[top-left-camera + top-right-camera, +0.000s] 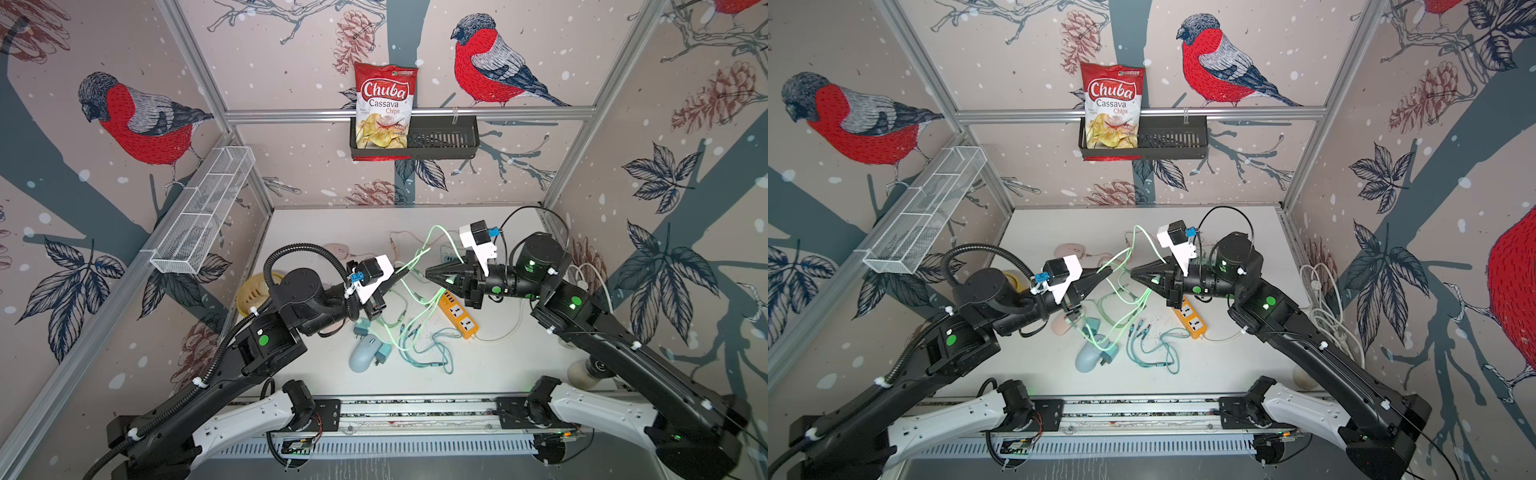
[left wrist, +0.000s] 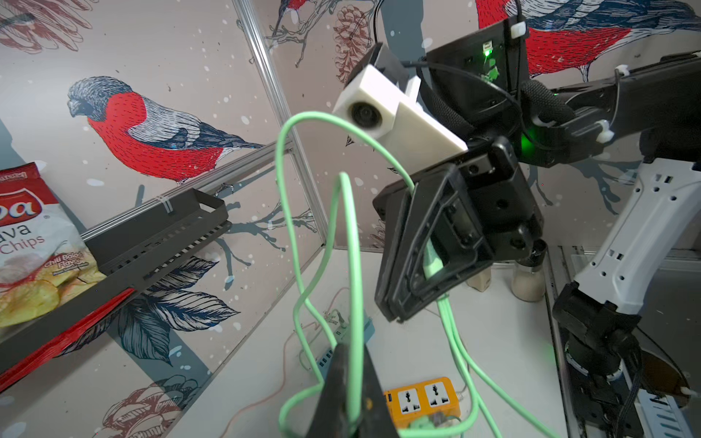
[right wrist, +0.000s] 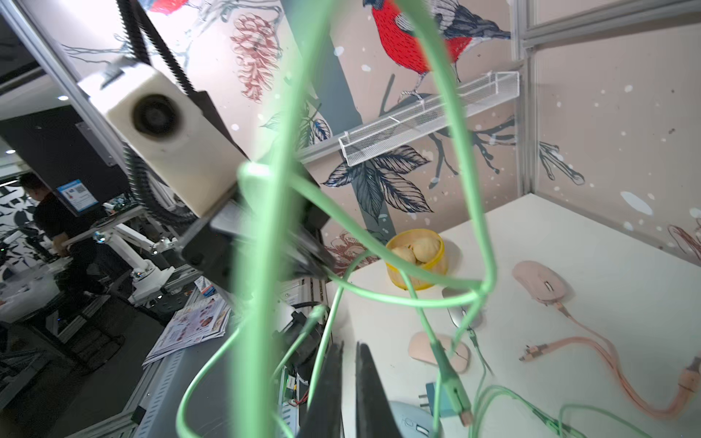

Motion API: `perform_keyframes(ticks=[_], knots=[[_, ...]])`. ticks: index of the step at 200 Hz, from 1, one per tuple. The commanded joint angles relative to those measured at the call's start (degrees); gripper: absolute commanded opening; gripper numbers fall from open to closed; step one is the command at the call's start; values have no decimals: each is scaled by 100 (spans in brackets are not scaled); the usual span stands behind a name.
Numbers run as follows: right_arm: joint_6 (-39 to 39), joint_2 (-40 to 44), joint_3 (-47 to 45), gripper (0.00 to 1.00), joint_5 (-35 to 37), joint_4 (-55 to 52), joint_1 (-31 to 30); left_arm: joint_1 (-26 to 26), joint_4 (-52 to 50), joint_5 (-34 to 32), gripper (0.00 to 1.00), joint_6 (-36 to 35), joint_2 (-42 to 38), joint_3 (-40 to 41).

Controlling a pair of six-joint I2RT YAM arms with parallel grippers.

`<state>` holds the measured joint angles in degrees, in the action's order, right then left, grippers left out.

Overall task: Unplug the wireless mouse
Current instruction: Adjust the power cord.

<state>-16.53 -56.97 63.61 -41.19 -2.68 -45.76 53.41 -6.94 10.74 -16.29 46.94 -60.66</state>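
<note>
The wireless mouse point(image 1: 362, 353), a smooth pale-blue oval shell, lay on the matte white tabletop point(image 1: 511, 365), just beside a teal plug adapter point(image 1: 383, 352). Both end effectors hung above the tabletop with their tips facing each other, near but apart. The left end effector point(image 1: 405, 272) was closed on a thin, glossy green cable point(image 2: 354, 265). The right end effector point(image 1: 430, 274) was also closed, with green cable clamped between its black wedge-shaped fingers. The mouse lay below both end effectors and nearer the front edge, well apart from each and closer to the left arm. A rectangular orange power strip point(image 1: 459, 313) lay under the right end effector.
</note>
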Motion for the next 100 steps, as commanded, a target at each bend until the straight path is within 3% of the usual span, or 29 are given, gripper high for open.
perform_keyframes(ticks=[1, 33, 71, 100], knots=[[-259, 70, 33, 5, -375, 541, 3, -6, 387, 533, 0, 10, 61, 29], [-680, 98, -89, 11, -560, 1084, -3, -6, 383, 1152, 0, 50, 334, -10], [-971, 66, -178, 24, -577, 1452, -7, -6, 509, 1423, 0, 104, 490, 26], [-1026, 17, -176, 25, -513, 1470, -3, -6, 526, 1590, 0, 127, 501, 42]])
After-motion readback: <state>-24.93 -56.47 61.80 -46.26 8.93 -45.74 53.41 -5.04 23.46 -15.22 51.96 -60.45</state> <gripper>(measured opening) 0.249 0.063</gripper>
